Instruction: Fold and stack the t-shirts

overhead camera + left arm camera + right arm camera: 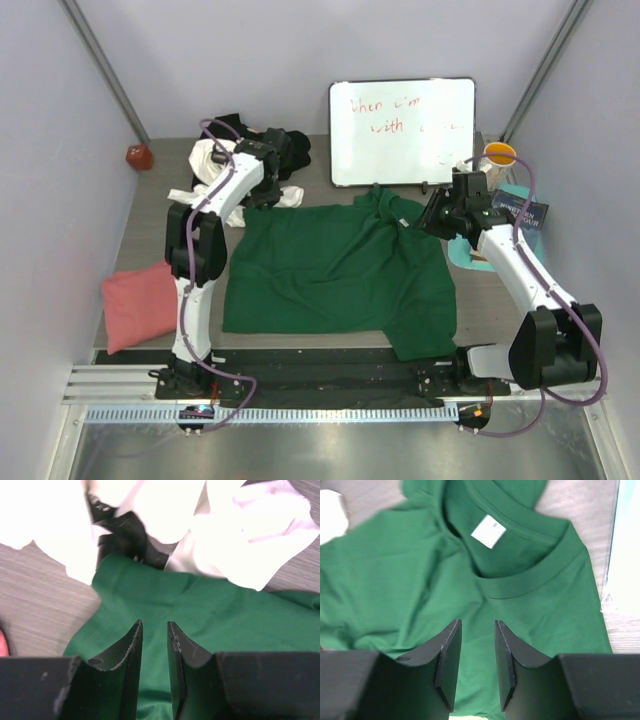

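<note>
The dark green t-shirt (pixel 335 270) lies spread across the middle of the tabletop (pixel 150 225), collar toward the far edge. Its near right corner droops over the near edge. In the right wrist view the collar and a white label (pixel 488 531) are plain. A fold of cloth lies bunched beside the collar, and I cannot tell which part of the shirt it is.

The right claw (pixel 477 622) hangs over the chest just below the collar. Its jaws are parted and only green cloth shows through the gap. The left claw (pixel 154 625) is over the shirt's far left corner, likewise released with nothing between the jaws. Whether either fingertip touches the cloth cannot be told.

The white t-shirt (pixel 210 160) and the black t-shirt (pixel 295 150) are heaped together toward the far left corner. The left arm covers much of them, and the white one is washed out in the left wrist view. The salmon pink t-shirt (pixel 140 300) sits folded at the near left corner, partly past the left edge.

The red writing on the whiteboard (pixel 400 130) at the far edge is too faint to read in full. The teal mat (pixel 468 252) by the right edge is largely hidden by the right arm.
</note>
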Controlling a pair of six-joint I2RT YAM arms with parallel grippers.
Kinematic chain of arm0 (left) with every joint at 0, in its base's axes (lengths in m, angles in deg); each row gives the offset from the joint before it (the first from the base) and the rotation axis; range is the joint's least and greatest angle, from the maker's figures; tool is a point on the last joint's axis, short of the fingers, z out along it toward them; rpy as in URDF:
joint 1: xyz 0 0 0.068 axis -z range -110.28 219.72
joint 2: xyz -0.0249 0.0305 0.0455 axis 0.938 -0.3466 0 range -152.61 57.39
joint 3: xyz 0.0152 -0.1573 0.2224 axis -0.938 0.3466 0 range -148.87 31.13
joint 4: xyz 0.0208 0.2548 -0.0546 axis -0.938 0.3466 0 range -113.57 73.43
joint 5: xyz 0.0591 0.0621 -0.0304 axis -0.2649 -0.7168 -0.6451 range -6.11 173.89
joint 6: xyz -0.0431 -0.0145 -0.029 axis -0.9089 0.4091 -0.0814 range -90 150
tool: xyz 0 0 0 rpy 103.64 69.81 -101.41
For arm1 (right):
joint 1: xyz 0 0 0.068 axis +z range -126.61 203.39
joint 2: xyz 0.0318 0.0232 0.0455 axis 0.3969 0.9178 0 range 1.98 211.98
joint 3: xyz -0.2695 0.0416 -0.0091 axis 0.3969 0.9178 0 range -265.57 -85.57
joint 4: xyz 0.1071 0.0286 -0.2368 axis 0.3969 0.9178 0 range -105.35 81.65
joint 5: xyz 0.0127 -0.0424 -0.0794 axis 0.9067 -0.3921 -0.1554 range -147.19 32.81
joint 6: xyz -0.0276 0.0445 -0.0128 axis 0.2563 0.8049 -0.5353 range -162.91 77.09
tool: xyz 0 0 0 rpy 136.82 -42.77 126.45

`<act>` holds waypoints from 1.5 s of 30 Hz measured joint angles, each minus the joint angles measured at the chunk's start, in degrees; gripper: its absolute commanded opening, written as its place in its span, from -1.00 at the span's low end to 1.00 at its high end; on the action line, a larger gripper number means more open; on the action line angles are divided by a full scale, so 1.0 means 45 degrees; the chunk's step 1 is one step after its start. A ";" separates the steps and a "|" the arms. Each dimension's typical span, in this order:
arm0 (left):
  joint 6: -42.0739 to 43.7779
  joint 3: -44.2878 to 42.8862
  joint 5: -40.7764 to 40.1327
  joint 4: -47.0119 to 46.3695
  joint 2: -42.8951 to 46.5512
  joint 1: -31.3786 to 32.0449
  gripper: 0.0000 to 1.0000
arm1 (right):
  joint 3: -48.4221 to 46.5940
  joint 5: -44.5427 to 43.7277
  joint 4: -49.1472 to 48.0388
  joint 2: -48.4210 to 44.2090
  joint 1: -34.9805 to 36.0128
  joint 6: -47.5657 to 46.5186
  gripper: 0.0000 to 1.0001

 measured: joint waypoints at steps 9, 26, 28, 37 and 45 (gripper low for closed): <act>0.0010 0.3429 0.0826 -0.0384 0.1001 0.0000 -0.46 | -0.0049 0.0092 -0.0010 -0.0641 0.0015 0.0058 -0.23; 0.0087 0.1831 0.1447 -0.0175 -0.1122 -0.0010 -1.00 | -0.0544 0.0267 0.0364 -0.0612 0.0262 0.0617 -0.23; 0.0087 0.1719 0.1481 -0.0092 -0.1185 -0.0010 -0.99 | -0.0539 0.0272 0.0384 -0.0622 0.0296 0.0617 -0.22; -0.0039 0.3303 0.1209 -0.0374 -0.0262 -0.0010 -0.63 | -0.0107 0.0180 0.0199 -0.0724 0.0345 0.0345 -0.23; -0.0126 0.4595 0.0112 -0.0126 0.0418 0.0000 -0.46 | 0.0204 0.0219 -0.0126 -0.0277 0.0345 0.0136 -0.21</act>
